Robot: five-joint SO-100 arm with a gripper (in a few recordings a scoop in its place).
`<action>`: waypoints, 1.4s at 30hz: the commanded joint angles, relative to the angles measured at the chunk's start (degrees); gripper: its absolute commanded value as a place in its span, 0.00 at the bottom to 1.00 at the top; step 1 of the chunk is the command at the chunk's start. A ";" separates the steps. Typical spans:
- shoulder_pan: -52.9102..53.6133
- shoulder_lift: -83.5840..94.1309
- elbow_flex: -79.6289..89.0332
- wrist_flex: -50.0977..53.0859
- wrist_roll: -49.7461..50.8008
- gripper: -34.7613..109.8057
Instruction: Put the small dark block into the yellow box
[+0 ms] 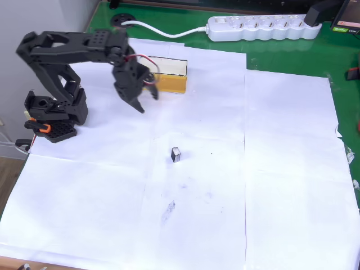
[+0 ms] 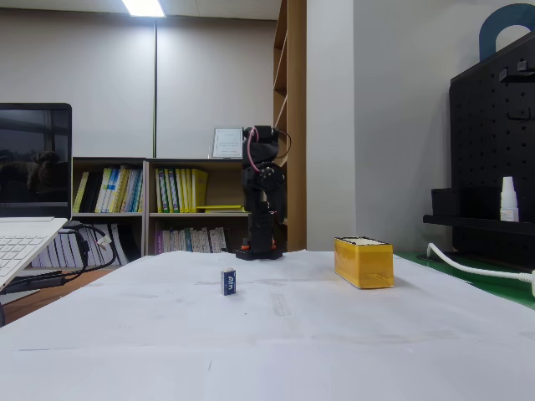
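Small dark block [image 1: 176, 154] standing alone on the white paper, a little below and left of centre in the overhead view, well apart from everything else; in the fixed view [image 2: 228, 281] seen upright at lower centre, dark sides with a pale labelled face toward the camera. Judged tiny, rigid and very light, so likely to skid or tip at a nudge on the smooth paper; hard flat faces probably a bit slippery; best pinched squarely across two opposite upright sides, low and centred, with a gentle squeeze. Yellow box [image 1: 170, 75] at upper centre-left of the overhead view, long side across the frame, pale inside open upward; in the fixed view [image 2: 364, 261] right of centre, standing on the counter [image 1: 281, 169]. Claw [image 1: 140, 93] hanging in the air just left of the box, fingers parted and gripping nothing, pointing down and rightward. Plenty of open paper all round the block; no obstacle between it and the box; faint grey smudges [image 1: 169, 208] lower down, harmless. Paper sheets overlapping with seams, a possible snag for a sliding finger; green mat and white power strip [image 1: 261, 28] along the upper edge, behind the box, worth avoiding on the carry; thin box rim narrow enough to demand a drop from above.
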 commanded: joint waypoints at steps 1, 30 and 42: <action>3.34 6.06 11.95 0.97 2.37 0.39; 12.13 33.49 41.92 9.32 -47.46 0.44; 17.49 41.48 51.15 10.99 -79.63 0.43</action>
